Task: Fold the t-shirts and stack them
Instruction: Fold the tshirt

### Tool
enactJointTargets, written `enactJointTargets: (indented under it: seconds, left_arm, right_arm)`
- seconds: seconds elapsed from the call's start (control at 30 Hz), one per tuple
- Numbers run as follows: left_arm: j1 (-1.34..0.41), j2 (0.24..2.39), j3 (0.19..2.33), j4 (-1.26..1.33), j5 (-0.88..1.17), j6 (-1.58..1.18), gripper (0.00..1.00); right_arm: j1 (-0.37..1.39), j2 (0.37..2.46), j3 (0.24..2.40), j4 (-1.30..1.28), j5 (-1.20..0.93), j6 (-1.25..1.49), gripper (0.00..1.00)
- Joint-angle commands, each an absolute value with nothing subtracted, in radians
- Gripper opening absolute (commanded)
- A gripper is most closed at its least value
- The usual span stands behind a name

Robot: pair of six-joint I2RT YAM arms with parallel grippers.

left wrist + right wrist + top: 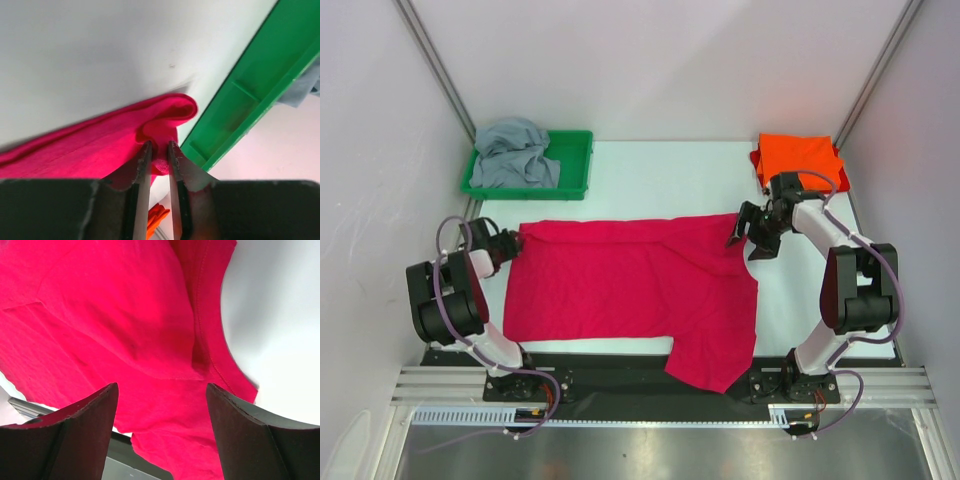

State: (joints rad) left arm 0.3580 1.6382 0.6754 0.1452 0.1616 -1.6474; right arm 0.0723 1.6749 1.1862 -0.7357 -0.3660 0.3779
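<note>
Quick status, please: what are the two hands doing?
Left hand pinching far-left corner of pink shirt. Right hand open above its far-right edge. Shirt spread, unfolded. Green tray nearby.

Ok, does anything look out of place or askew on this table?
The crimson shirt lies crooked: its near right part hangs past the near edge of the table onto the black rail. The grey shirt sits crumpled in the green tray. The orange shirt looks neatly folded.
</note>
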Motion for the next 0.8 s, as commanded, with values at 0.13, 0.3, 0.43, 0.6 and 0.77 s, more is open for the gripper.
enactJointTargets:
  seconds: [0.13,0.3,0.43,0.6,0.77]
  left_arm:
    - [0.388,1.632,0.840,0.008,0.138,-1.442,0.14]
    - [0.394,1.661,0.922,-0.089,0.129,-1.280,0.07]
    - [0.394,1.684,0.971,-0.135,0.124,-1.177,0.04]
    - [0.394,1.710,1.005,-0.156,0.138,-1.091,0.03]
    - [0.393,1.730,1.020,-0.161,0.152,-1.036,0.03]
  right_arm:
    - [0.065,1.637,1.154,-0.735,-0.367,0.410,0.75]
    - [0.045,1.635,1.121,-0.716,-0.380,0.426,0.60]
    - [0.041,1.661,1.098,-0.680,-0.409,0.448,0.47]
    - [0.040,1.704,1.078,-0.621,-0.417,0.439,0.53]
    - [0.041,1.749,1.091,-0.603,-0.408,0.410,0.56]
